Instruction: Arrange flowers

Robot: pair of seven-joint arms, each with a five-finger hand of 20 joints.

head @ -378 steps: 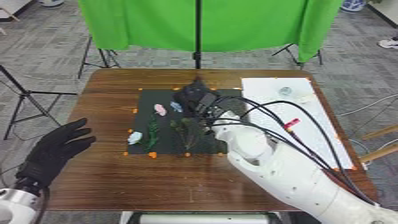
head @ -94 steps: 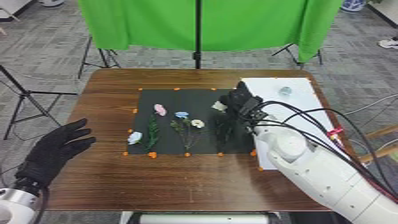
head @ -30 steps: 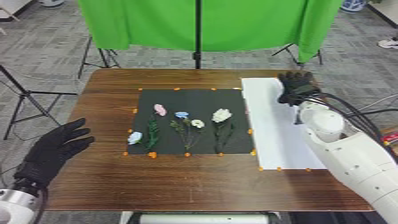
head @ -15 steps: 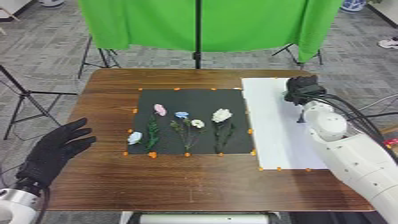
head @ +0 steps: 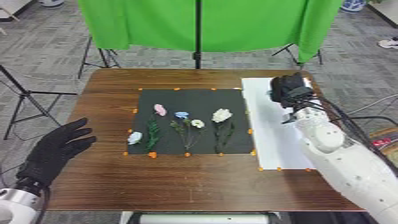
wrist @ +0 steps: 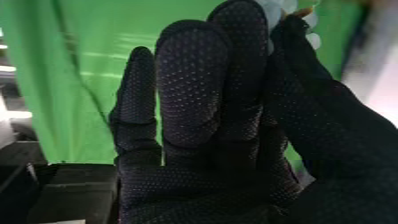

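Note:
My right hand (head: 289,90) is over the far part of the white sheet (head: 275,145). In the right wrist view, the thumb and a finger of that hand (wrist: 213,115) pinch a pale flower (wrist: 313,40), its petals showing at the fingertips. On the black mat (head: 200,97) lie a pink flower (head: 160,109), a blue flower (head: 181,115), a small cream flower (head: 197,123), a large white flower (head: 222,116) with a green stem, and a pale blue flower (head: 134,137) beside a green sprig (head: 153,134). My left hand (head: 60,147) is open beside the table's left edge.
The brown table (head: 195,185) carries the mat and sheet side by side, with orange markers along their edges. A green curtain (head: 151,30) hangs behind on a black stand. A tripod (head: 31,92) stands left of the table.
My right hand has left the mat's right side for the sheet's far part, and most recently shifted slightly left. The large white flower lies uncovered on the mat. My left hand has kept still.

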